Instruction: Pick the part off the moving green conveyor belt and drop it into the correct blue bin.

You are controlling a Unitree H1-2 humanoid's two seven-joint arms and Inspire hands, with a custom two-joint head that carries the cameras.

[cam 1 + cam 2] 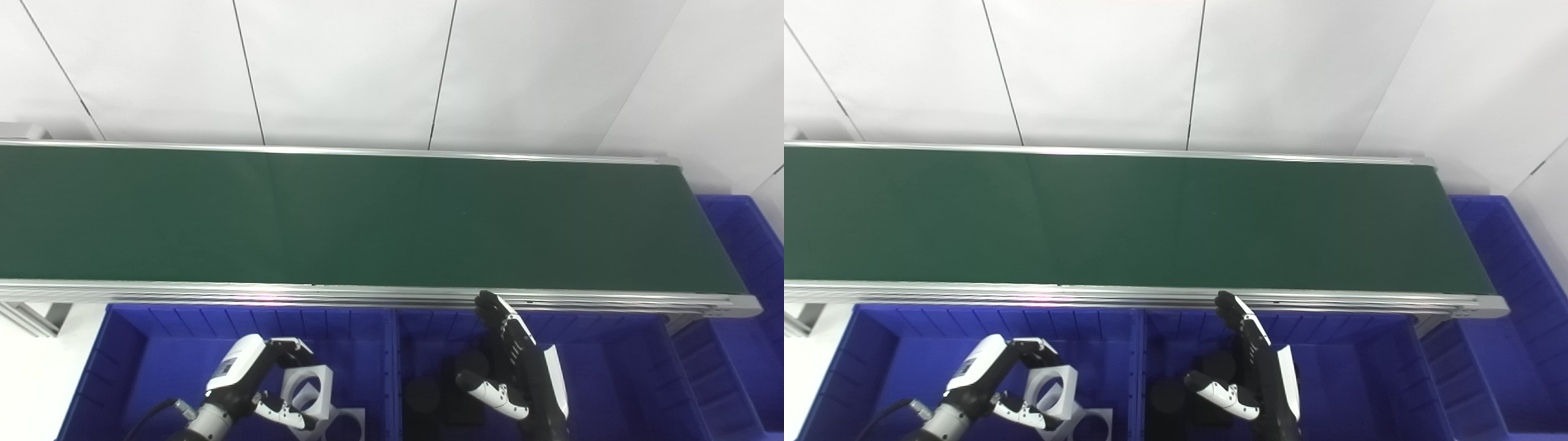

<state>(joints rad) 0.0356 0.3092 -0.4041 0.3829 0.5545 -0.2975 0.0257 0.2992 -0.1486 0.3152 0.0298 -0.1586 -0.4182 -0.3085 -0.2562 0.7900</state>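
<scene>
The green conveyor belt (pixel 367 214) carries no part anywhere in view. My left hand (pixel 257 380) is low over the left blue bin (pixel 116 355). Its fingers and thumb are curled around a white square part with a round hole (pixel 315 376), held tilted above another white part (pixel 346 425) lying in the bin. My right hand (pixel 520 361) is open and empty over the middle blue bin (pixel 618 367). Its fingers are straight and point toward the belt's near rail. Black round parts (pixel 422 395) lie in that bin beside its thumb.
The belt's silver near rail (pixel 367 297) runs just above both bins. A third blue bin (pixel 744 245) stands past the belt's right end. A white panelled wall is behind the belt.
</scene>
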